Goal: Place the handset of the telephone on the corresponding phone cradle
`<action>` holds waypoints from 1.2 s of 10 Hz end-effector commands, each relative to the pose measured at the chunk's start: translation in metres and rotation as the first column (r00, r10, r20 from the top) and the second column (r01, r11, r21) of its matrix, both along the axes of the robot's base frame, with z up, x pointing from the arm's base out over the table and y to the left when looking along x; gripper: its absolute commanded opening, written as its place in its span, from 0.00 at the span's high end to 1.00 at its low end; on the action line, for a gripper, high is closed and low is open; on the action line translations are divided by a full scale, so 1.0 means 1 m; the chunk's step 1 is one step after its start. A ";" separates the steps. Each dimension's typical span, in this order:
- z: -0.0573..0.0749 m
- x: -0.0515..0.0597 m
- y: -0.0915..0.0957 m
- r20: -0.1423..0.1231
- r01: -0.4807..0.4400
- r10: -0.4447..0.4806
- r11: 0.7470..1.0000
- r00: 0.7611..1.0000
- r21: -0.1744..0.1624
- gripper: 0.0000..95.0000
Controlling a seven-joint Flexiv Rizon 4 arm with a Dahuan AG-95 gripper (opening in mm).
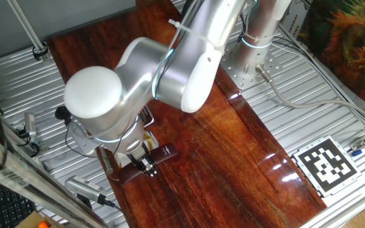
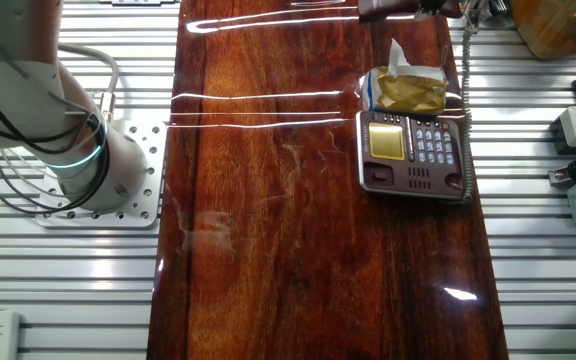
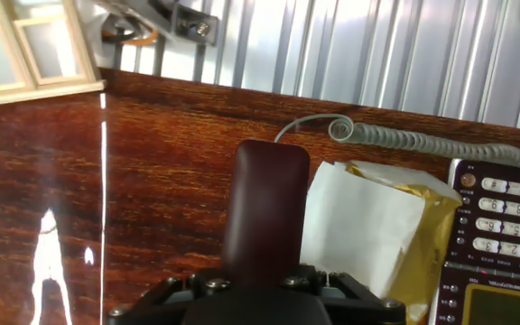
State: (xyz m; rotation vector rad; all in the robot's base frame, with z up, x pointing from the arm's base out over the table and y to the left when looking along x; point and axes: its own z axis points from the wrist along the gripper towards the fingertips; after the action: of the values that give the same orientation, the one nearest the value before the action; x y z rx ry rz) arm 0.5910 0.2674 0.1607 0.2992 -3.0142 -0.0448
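Fingers: in the hand view the gripper (image 3: 264, 302) is closed on the middle of the handset (image 3: 264, 212). The black finger mounts press against both sides of the bar; the fingertips themselves are hidden under it. In one fixed view the gripper (image 1: 146, 163) sits low over the table (image 1: 233, 158), largely masked by the silver arm (image 1: 170, 69).

Handset: a slim, dark maroon bar with rounded corners and a smooth, slightly glossy plastic surface. In the hand view its long axis runs straight away from the camera, the visible end pointing to the far edge of the table. It is held up above the tabletop, left of the phone (image 3: 504, 244), beside the paper packet (image 3: 368, 230), not seated in the phone cradle (image 2: 462, 150). A grey coiled cord (image 3: 422, 138) runs from beyond its far end rightward past the packet to the phone.

Phone: dark red body, white keypad buttons, gold-yellow square display (image 2: 387, 141). In the other fixed view the cradle recess along its near side lies bare, with the cord along the right side.

Packet: white-and-yellow crumpled paper, touching the far edge of the phone.

Table: polished reddish-brown wood with clear grain and bright glare streaks, flanked by ribbed aluminium rails (image 2: 68, 280).
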 end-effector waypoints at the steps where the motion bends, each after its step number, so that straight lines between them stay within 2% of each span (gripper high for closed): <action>1: -0.002 -0.002 -0.008 0.005 0.002 -0.002 1.000 1.000 0.004 1.00; 5: -0.006 -0.011 -0.040 0.016 -0.034 0.034 0.999 0.999 -0.001 1.00; 7: -0.006 -0.014 -0.046 0.015 -0.037 0.037 0.999 0.999 -0.005 1.00; 12: -0.005 -0.014 -0.046 0.017 -0.039 0.039 0.999 0.999 -0.002 1.00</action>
State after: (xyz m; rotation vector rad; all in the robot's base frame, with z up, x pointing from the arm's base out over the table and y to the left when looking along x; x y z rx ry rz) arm 0.5775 0.2211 0.1556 0.3608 -3.0239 -0.0371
